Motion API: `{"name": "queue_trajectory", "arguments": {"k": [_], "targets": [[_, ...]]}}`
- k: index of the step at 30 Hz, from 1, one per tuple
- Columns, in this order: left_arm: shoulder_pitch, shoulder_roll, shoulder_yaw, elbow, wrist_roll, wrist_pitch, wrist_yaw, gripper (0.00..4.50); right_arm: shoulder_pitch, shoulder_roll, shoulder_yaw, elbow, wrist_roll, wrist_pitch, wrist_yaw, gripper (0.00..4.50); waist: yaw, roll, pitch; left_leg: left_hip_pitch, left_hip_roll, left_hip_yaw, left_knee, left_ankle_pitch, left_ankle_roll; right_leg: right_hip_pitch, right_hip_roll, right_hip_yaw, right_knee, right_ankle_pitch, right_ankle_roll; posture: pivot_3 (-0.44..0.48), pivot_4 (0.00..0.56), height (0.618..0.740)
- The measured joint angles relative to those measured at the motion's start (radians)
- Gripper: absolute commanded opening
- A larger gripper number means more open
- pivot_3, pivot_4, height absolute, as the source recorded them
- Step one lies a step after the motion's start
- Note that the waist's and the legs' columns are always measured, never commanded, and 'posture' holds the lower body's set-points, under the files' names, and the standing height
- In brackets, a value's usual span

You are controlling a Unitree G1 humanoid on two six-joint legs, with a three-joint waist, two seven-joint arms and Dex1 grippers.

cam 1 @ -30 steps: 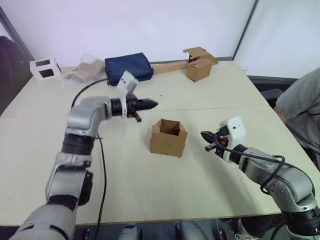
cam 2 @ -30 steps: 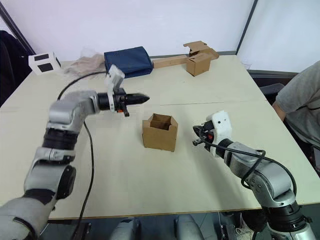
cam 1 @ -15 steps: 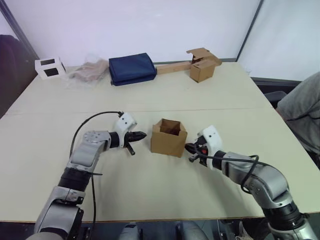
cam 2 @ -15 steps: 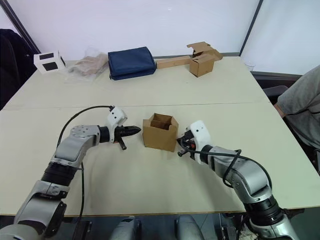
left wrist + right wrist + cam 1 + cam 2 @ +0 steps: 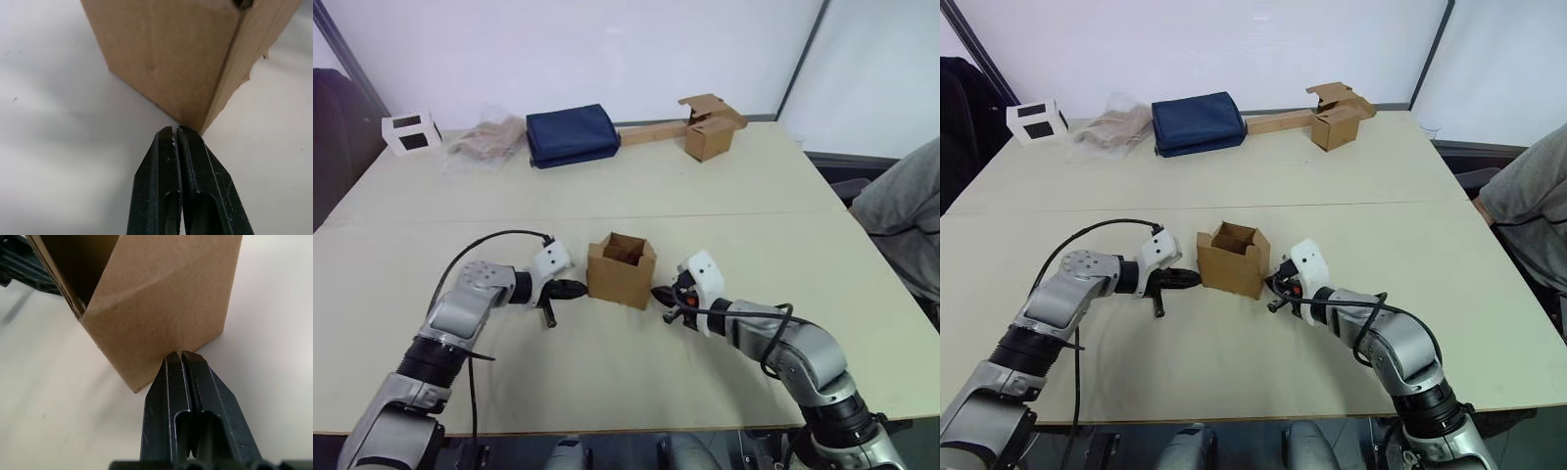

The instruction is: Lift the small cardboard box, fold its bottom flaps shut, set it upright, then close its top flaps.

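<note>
The small cardboard box (image 5: 620, 271) stands on the table (image 5: 607, 382) with its top flaps standing up and open. My left gripper (image 5: 579, 288) is shut, its tip low against the box's left lower corner (image 5: 198, 128). My right gripper (image 5: 658, 294) is also shut and presses against the box's lower right edge (image 5: 176, 345). Both grippers lie close to the tabletop, one on each side of the box. Nothing is held between either pair of fingers.
At the table's far edge lie a navy blue bag (image 5: 571, 134), a crumpled wrapper (image 5: 487, 139), a white box with black windows (image 5: 408, 132) and another brown box on a long cardboard strip (image 5: 709, 132). A person (image 5: 901, 215) sits at the right.
Both arms dropped to the table and closed in on the box. The right gripper has pushed the box a little to the left, against the left gripper's tip.
</note>
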Motion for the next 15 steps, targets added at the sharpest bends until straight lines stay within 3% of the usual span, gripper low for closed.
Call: {"name": "queue_trajectory", "arguments": {"k": [15], "targets": [[0.025, 0.058, -0.015, -0.072, -0.038, 0.074, -0.108, 0.09, -0.007, -0.007, 0.009, 0.026, -0.088, 0.003, 0.06, 0.0, -0.002, 0.0, 0.0, 0.0, 0.0, 0.0, 0.0, 0.0, 0.0, 0.0, 0.0, 0.0, 0.0, 0.0, 0.0, 0.0, 0.15, 0.74]]}}
